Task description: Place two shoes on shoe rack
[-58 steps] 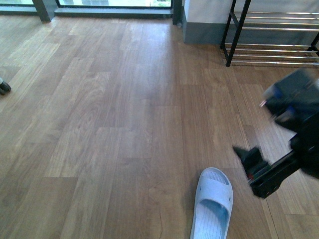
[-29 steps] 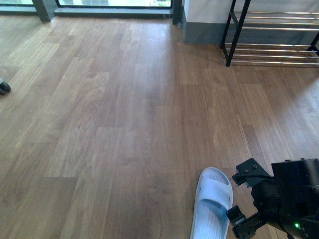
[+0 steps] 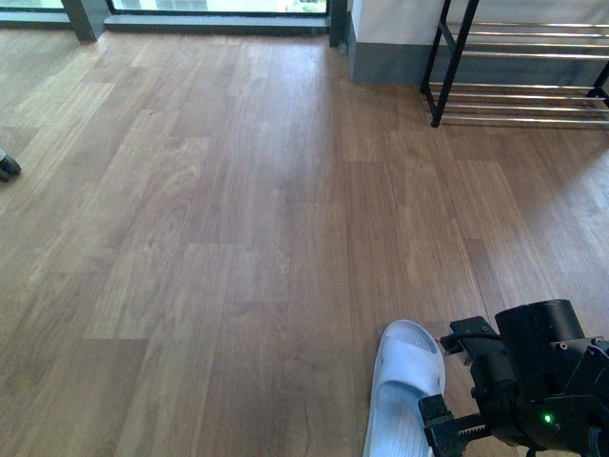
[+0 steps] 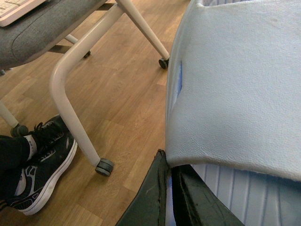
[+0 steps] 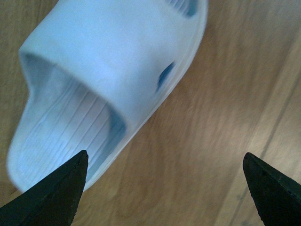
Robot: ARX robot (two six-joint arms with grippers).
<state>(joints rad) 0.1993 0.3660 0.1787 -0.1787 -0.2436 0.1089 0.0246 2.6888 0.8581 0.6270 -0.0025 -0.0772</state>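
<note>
Right tool (image 5: 164,188): jaws wide above floor slide (image 3: 404,386) at 5 o'clock; second pickup seems in hand.
Left tool (image 4: 169,174): narrow, pinching held slide (image 4: 235,84).
Next: lower, close on strap; shoe rack (image 3: 514,67) waits at 1 o'clock.

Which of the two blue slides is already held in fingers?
The slide in the left wrist view, pinched by the left gripper. The other slide lies on the floor by the open right gripper.

Floor: brown wood-plank floor (image 3: 238,238).
Sandal: pale blue rubber slide sandal (image 3: 404,390), flat, sole down.
Rack: black-framed shoe rack with chrome bars (image 3: 514,90), standing well beyond the sandal.
</note>
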